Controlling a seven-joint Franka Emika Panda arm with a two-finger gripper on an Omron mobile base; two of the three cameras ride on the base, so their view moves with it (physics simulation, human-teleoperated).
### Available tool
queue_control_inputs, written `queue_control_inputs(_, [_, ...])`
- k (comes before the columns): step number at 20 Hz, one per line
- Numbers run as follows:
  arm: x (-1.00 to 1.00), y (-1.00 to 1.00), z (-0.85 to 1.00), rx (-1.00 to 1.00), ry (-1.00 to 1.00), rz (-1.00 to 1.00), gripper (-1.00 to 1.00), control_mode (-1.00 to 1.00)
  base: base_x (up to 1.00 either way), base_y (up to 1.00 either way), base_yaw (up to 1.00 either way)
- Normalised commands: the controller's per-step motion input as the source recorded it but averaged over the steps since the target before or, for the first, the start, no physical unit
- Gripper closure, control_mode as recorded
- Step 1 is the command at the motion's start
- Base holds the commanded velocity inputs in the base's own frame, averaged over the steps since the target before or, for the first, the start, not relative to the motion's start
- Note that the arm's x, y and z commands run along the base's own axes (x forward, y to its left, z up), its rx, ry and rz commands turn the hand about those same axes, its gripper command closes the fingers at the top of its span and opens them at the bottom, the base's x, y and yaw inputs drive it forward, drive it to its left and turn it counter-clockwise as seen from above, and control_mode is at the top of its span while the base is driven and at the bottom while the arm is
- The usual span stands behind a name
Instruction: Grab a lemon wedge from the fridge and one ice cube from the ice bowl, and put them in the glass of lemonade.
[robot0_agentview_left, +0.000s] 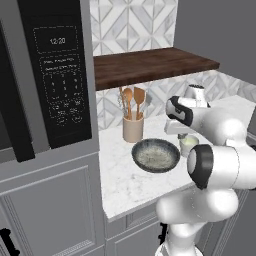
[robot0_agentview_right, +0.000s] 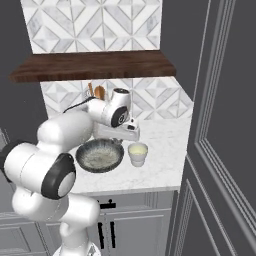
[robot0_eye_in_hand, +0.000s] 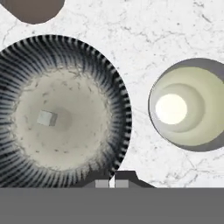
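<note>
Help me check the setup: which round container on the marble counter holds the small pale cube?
The shallow dark-rimmed speckled bowl holds the cube; the smaller glass beside it holds pale yellow liquid.

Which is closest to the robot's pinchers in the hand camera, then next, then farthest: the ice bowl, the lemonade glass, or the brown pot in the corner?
1. The ice bowl: its rim sits right by the gripper, up and to the left.
2. The lemonade glass: off to the right, on the marble.
3. The brown pot: far away in the top left corner.
</note>
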Motion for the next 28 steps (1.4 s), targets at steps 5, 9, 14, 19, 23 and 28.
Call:
queue_control_inputs(5, [0.53,-0.58,-0.14,0.0,0.0,0.0,1.0,-1.0,0.0,0.0,0.0])
queue_control_inputs(9, [0.68,-0.37,-0.64,-0.04,0.0,0.0,1.0,-1.0,0.0,0.0,0.0])
queue_control_inputs(14, [0.67,-0.34,-0.67,-0.06,0.0,0.0,1.0,-1.0,0.0,0.0,0.0])
queue_control_inputs(19, [0.23,-0.28,-0.14,-0.02,0.0,0.0,1.0,-1.0,0.0,0.0,0.0])
queue_control_inputs(23, [-0.38,-0.15,0.85,0.0,-0.09,0.0,1.0,-1.0,0.0,0.0,0.0])
queue_control_inputs(28, [-0.54,0.04,0.77,0.0,-0.14,0.0,1.0,-1.0,0.0,0.0,0.0])
